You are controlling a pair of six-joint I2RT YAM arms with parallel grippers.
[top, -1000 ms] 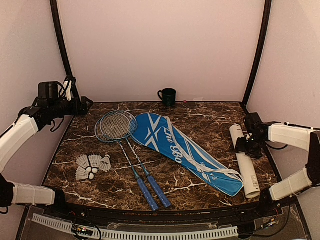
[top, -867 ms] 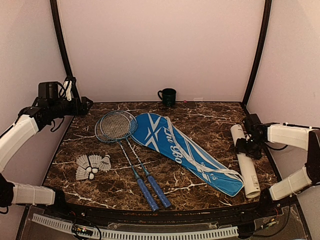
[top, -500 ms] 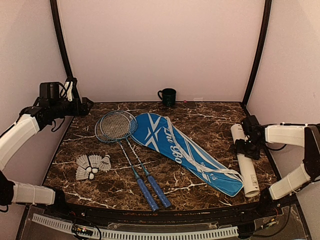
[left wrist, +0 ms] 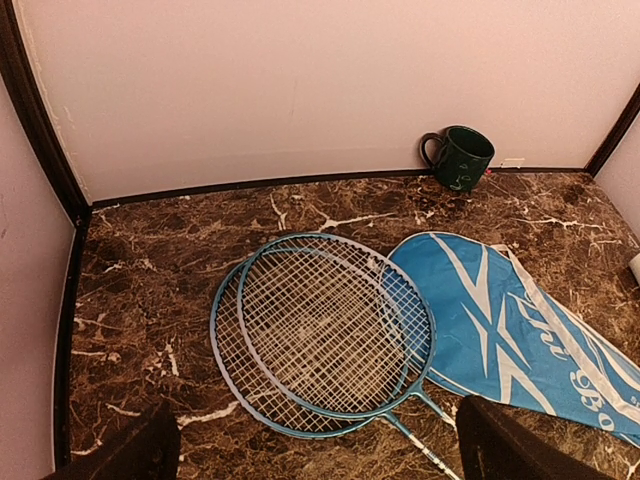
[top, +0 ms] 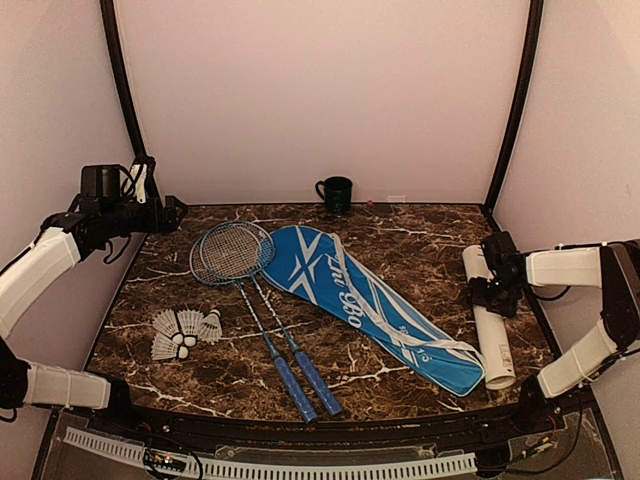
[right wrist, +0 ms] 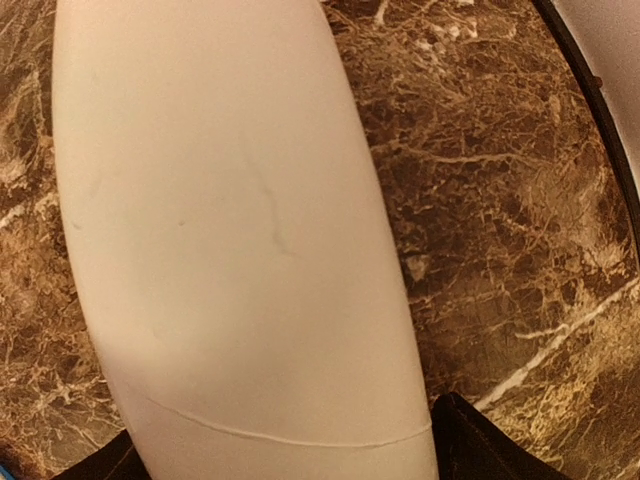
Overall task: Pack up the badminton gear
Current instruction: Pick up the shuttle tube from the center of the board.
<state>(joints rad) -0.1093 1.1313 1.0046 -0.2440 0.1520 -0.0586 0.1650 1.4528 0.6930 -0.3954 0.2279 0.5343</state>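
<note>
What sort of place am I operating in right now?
Probably a staged robot test booth, not a sports hall: plain pale walls close in a marble-pattern tabletop, black corner posts frame it, and the rackets and blue racket cover lie laid out neatly.

Your left arm [top: 40, 262] and right arm [top: 565, 267] wear white shells with black joints; black cables loop by the left wrist; jaws are black.

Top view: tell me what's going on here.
Packing the badminton gear has barely begun. The right gripper straddles the white tube at the right edge; whether it grips is unclear. The left gripper hovers open at the far left corner. The rackets, shuttlecocks and blue cover lie loose on the table.
</note>
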